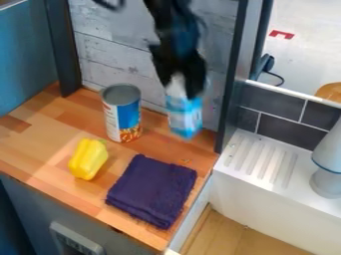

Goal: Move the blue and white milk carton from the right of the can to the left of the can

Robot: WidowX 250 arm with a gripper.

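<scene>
Gripper [180,87] tight on the blue-and-white carton [185,117], upper middle, we hold it straight, clear of the can [122,113].

no text can be read. the print on the can's label [124,118] is too small, and the blue-and-white container [185,118] is blurred.

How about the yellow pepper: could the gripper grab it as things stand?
Probably not: the gripper seems to hold the blue-and-white carton, so it would likely need freeing first. The yellow pepper itself lies uncovered on the counter.
</scene>
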